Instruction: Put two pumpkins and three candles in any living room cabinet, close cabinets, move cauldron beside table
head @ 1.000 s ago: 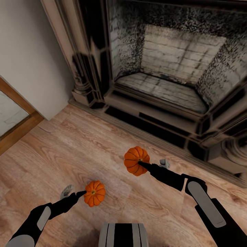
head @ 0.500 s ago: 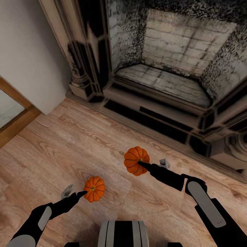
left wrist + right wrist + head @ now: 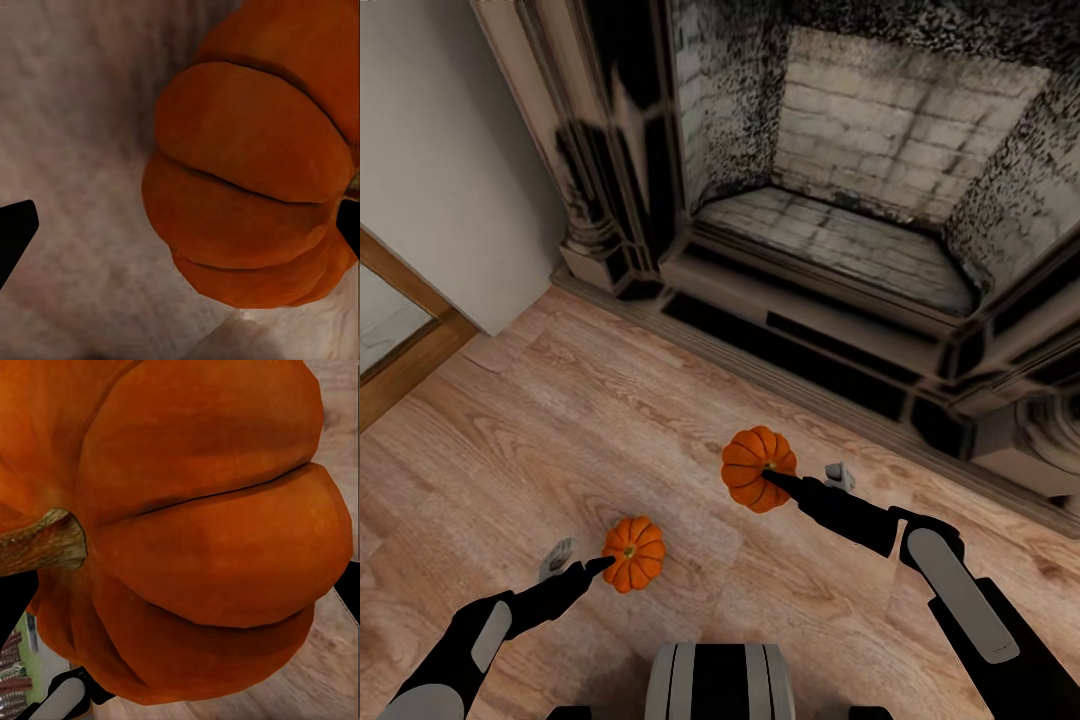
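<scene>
Right pumpkin (image 3: 758, 482): ribbed, orange, held off the wooden floor (image 3: 560, 430) in front of the fireplace (image 3: 840, 240), pinched by the right gripper (image 3: 770, 478) near its stem.
Left pumpkin (image 3: 633, 553): smaller in view, farther from the fireplace, at the tip of the left gripper (image 3: 600, 566); its fingers look spread either side of it, though whether they pinch it I cannot tell.
Handling: likely light, hard-skinned, rounded and smooth; the ribs probably offer the steadiest purchase across the belly.
Fireplace: dark surround, pale brick lining.
</scene>
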You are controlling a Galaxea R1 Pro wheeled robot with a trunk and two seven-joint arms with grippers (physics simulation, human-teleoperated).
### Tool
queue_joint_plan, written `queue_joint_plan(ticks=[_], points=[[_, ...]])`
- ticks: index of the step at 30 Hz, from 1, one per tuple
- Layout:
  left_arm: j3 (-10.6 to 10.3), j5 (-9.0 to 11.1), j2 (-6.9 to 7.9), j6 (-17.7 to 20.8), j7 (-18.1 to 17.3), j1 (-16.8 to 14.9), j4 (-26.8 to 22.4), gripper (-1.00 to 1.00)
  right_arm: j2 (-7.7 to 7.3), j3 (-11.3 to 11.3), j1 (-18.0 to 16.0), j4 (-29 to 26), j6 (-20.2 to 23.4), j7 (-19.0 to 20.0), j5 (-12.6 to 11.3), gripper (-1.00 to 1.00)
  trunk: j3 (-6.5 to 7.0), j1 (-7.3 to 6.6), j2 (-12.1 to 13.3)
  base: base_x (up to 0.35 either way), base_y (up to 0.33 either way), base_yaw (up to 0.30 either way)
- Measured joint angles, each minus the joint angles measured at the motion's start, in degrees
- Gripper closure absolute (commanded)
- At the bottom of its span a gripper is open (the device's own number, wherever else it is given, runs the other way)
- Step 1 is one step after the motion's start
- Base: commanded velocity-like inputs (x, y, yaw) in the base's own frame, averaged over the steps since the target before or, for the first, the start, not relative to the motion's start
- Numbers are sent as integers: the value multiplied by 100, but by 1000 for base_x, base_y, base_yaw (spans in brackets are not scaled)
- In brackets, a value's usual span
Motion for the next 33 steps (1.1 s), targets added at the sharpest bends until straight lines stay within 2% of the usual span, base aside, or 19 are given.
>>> queue_joint_plan(ticks=[33], points=[[-1, 5, 18, 0, -5, 0, -3, -100, 0, 1, 0, 1, -1, 3, 4, 100, 0, 1, 0, 17, -31, 0]])
